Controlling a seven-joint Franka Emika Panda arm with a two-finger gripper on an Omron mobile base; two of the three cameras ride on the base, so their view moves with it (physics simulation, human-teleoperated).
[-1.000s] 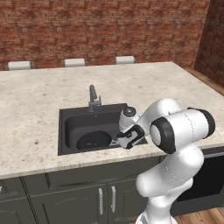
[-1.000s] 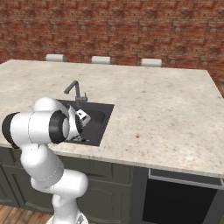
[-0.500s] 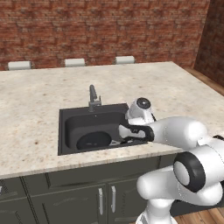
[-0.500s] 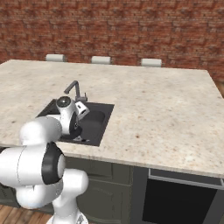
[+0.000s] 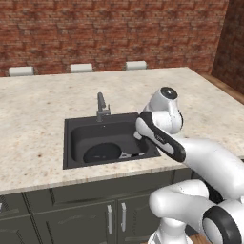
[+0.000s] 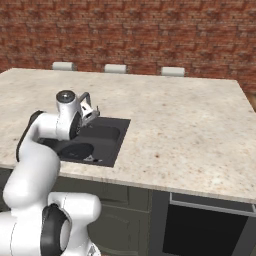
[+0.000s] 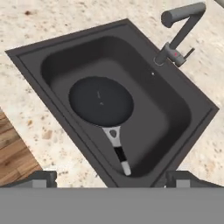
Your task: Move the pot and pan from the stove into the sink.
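One pan (image 7: 101, 102) was seen lying flat in the sink (image 7: 183, 114), evidently already delivered, while the fingers (image 7: 40, 178) were spread wide above it, holding nothing.

The sink (image 7: 52, 56) looks like dark matt composite, smooth-walled. The pan (image 7: 101, 101) is matt black, its handle silvery metal near the rim. The faucet (image 7: 178, 30) is dull grey metal. The counter (image 5: 38, 114) is speckled beige stone, the back wall (image 5: 114, 33) rough red brick.
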